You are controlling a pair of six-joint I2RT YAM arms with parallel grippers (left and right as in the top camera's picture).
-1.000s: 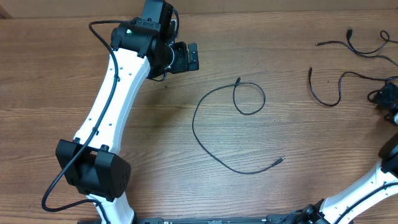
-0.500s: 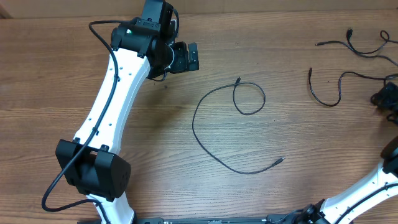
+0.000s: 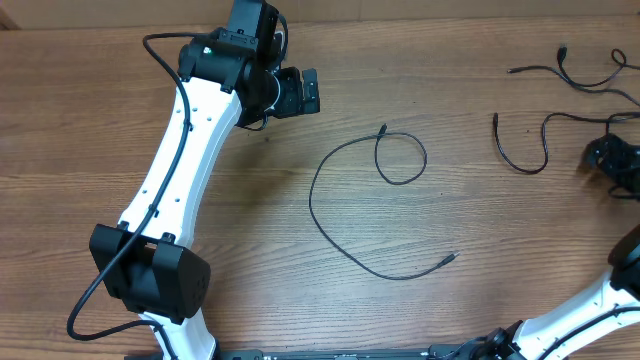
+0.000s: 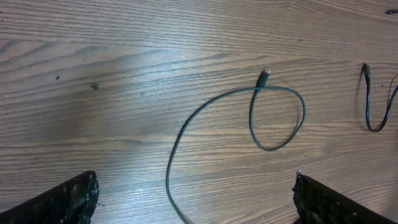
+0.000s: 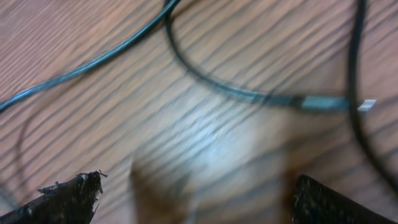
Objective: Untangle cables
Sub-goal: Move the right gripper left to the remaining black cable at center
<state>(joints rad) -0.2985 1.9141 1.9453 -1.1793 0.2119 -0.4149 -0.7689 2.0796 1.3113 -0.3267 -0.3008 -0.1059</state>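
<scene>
wooden table [image 3: 480,230]: right tool [image 3: 600,165] has shifted left toward cable [image 3: 522,168].

surface: brown wood-grain table [image 3: 480,310]; light: soft pale glare on its boards | far edge: lighter tan strip [image 3: 450,8]

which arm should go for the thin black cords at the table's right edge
Right: the open right gripper hangs over those thin black cords, silvery plug close below. The left gripper sits far off, near the separate looped black cable.
</scene>
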